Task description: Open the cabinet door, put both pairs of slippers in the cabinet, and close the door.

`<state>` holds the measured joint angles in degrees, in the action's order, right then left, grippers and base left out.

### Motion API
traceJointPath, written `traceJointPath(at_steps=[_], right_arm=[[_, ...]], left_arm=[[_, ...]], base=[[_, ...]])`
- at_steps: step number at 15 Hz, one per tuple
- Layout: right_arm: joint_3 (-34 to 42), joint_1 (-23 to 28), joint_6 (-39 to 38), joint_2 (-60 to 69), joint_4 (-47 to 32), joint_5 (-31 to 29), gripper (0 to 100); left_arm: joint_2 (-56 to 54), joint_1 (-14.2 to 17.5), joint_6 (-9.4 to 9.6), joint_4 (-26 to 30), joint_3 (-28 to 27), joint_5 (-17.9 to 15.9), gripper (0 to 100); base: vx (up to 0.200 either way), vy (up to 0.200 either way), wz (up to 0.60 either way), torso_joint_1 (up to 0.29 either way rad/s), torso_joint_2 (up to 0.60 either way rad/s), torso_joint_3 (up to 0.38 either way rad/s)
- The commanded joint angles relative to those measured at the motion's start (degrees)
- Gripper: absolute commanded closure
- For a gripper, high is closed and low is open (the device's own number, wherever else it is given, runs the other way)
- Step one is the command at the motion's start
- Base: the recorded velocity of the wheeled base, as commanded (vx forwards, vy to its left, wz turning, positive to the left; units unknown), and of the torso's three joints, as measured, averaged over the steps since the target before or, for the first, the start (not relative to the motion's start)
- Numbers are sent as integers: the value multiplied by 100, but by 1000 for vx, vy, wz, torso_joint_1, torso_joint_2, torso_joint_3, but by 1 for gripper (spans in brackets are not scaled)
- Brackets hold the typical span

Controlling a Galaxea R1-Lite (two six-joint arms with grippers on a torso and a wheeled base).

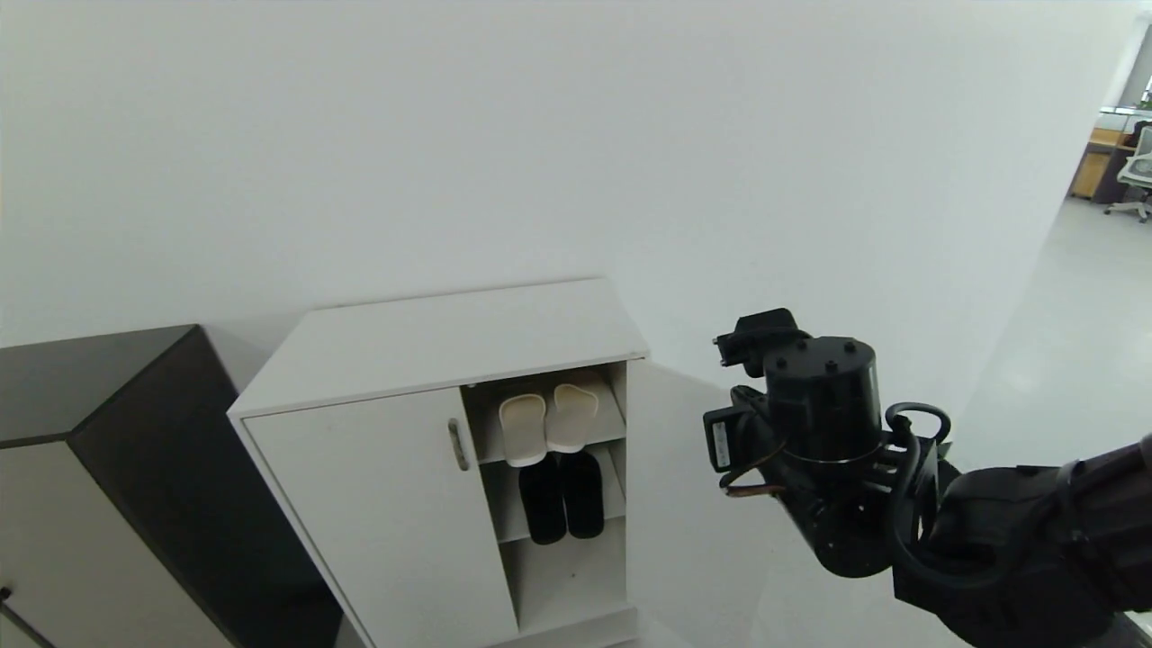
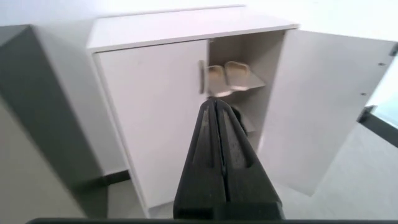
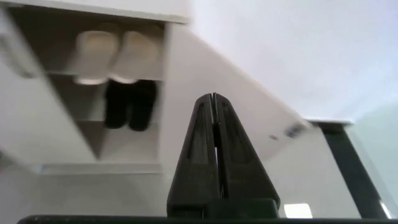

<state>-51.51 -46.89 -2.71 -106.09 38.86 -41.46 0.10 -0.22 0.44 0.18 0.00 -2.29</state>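
The white cabinet (image 1: 450, 333) stands against the wall with its left door (image 1: 378, 513) closed and its right door (image 1: 684, 540) swung open. A pair of white slippers (image 1: 549, 421) lies on the upper shelf, and a pair of black slippers (image 1: 562, 504) on the shelf below. My right arm's wrist (image 1: 819, 423) hovers beside the open door. My right gripper (image 3: 214, 98) is shut and empty, with the white slippers (image 3: 112, 53) and black slippers (image 3: 130, 102) beyond it. My left gripper (image 2: 217, 102) is shut and empty, in front of the cabinet (image 2: 186, 28) well short of the white slippers (image 2: 230, 74).
A black cabinet (image 1: 135, 432) stands right beside the white one on its left. A metal handle (image 1: 458, 444) is on the closed left door. The lowest shelf compartment (image 1: 576, 576) is bare. Open floor lies to the right, with an office chair (image 1: 1136, 180) far off.
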Motion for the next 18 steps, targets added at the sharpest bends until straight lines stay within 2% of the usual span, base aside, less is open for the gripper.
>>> traceJointPath(at_steps=[1,2,3,5,7,9,10,18], right_arm=[[-202,496,7,-104,7,121,100],[-334,725,7,-166,-2,226,100],[-624,1147,-19,-245,-89,674,100],[-1204,1639,-169,-491,-617,797,100],[-1775,1832,-705,-605,-1329,1298,100],[-2487,2025,-1162,-684,-2287,1861,100],[-2839,2105,-1329,-843,-2524,2001,100],[-4008,2570,-1347,-2433,-2137,2081,100]], left_arm=[[-1,4,0,-1,0,1,100],[-1,4,0,-1,0,1,100],[-1,4,0,-1,0,1,100],[-1,4,0,-1,0,1,100],[-1,4,0,-1,0,1,100],[-1,4,0,-1,0,1,100],[-1,4,0,-1,0,1,100],[-1,4,0,-1,0,1,100]], base=[[0,0,0,0,0,0],[0,0,0,0,0,0],[0,0,0,0,0,0],[0,0,0,0,0,0],[0,0,0,0,0,0],[-200,0,0,-5,2,-2],[-200,0,0,17,2,-7],[0,0,0,0,0,0]])
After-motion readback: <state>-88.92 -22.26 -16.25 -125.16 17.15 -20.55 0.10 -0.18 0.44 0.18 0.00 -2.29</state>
